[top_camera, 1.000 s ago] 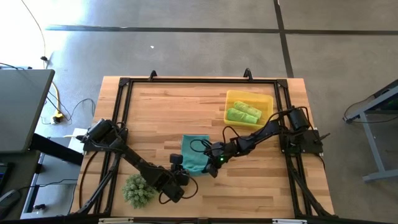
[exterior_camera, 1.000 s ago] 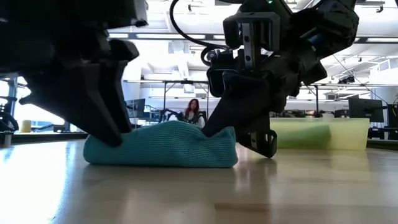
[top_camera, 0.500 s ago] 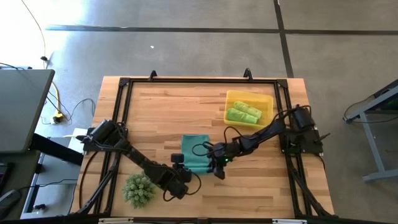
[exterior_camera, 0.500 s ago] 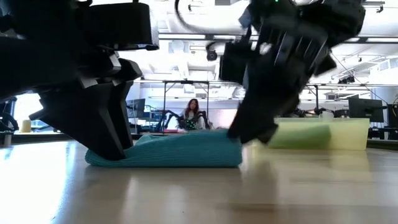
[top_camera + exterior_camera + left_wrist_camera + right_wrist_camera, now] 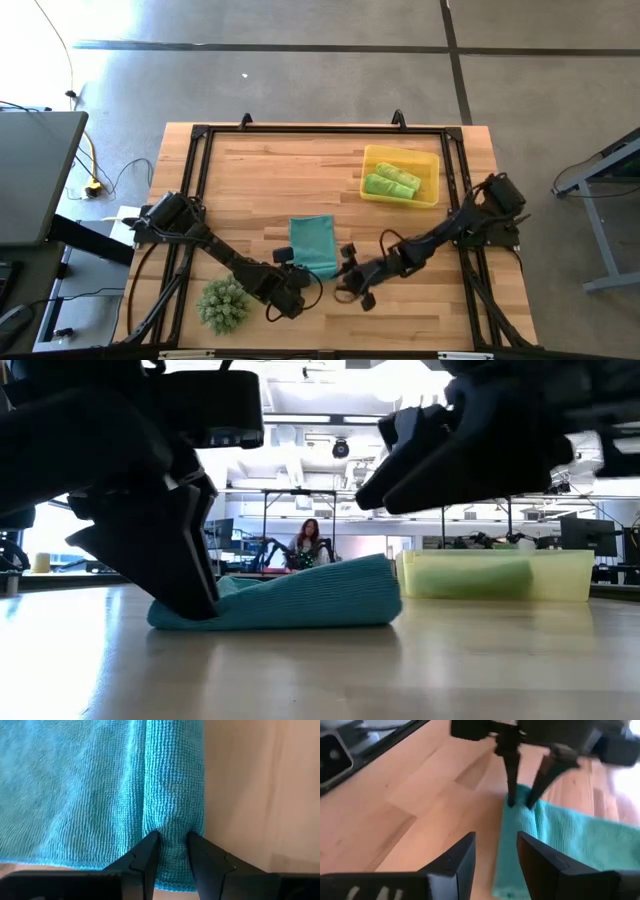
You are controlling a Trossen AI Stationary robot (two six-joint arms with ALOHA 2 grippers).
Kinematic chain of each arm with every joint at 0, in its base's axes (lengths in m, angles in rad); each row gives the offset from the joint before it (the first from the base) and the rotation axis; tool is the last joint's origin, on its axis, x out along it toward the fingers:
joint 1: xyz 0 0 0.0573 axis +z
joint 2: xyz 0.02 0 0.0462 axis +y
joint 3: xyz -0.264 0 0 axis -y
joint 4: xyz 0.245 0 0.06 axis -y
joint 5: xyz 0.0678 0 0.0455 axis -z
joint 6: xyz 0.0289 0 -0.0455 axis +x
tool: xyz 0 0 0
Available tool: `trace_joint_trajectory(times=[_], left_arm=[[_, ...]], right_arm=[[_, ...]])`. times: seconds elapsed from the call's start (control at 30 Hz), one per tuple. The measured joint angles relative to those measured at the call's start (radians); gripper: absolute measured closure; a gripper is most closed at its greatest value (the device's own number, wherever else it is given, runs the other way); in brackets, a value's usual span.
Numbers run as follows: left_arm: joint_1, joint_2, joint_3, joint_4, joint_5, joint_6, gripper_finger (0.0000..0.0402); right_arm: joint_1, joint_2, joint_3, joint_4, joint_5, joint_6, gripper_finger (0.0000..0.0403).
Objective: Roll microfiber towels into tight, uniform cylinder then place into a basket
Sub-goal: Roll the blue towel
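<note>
Since a second earlier, the right gripper (image 5: 352, 285) had let go of the teal towel (image 5: 313, 243) and backed off toward the table's (image 5: 260, 170) front edge, fingers apart and holding nothing. Left gripper (image 5: 172, 851) was pinched on a fold at the towel's near edge. Two lime-green rolls (image 5: 391, 180) sat in the yellow basket (image 5: 432, 172), well off to the back right.

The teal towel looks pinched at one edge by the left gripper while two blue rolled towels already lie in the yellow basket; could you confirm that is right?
Not quite: the rolled towels in the yellow basket are lime-green, not blue, as the high view shows. The rest holds: the left gripper pinches a fold at one edge of the teal towel, seen in the left wrist view.
</note>
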Motion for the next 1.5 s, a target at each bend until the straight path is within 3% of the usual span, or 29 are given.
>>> trace_joint_trajectory(times=[0.17, 0.47, 0.77, 0.97, 1.27, 1.4, 1.5], left_arm=[[0.0, 0.002, -0.001, 0.053, 0.014, -0.014, 0.0303], [0.0, 0.002, -0.002, 0.075, 0.023, -0.019, 0.0303], [0.0, 0.002, -0.002, 0.077, 0.029, -0.042, 0.0303], [-0.001, -0.016, 0.008, 0.061, 0.026, -0.042, 0.0303], [-0.019, -0.117, 0.025, 0.056, 0.018, -0.015, 0.0303], [-0.034, -0.148, 0.025, 0.069, -0.017, 0.029, 0.0303], [-0.047, -0.148, 0.025, 0.067, -0.075, 0.086, 0.0303]], right_arm=[[0.027, 0.074, 0.0, 0.064, 0.07, -0.013, 0.0266], [0.02, 0.141, 0.002, 0.026, 0.174, 0.039, 0.0257], [-0.01, 0.137, 0.006, -0.071, 0.115, 0.23, 0.0236], [-0.011, 0.137, 0.006, -0.083, 0.109, 0.279, 0.0277], [-0.022, 0.134, 0.006, -0.12, 0.101, 0.401, 0.0391], [-0.05, 0.134, 0.004, -0.108, 0.007, 0.487, 0.0393], [-0.09, 0.135, 0.006, -0.083, -0.138, 0.601, 0.0398]])
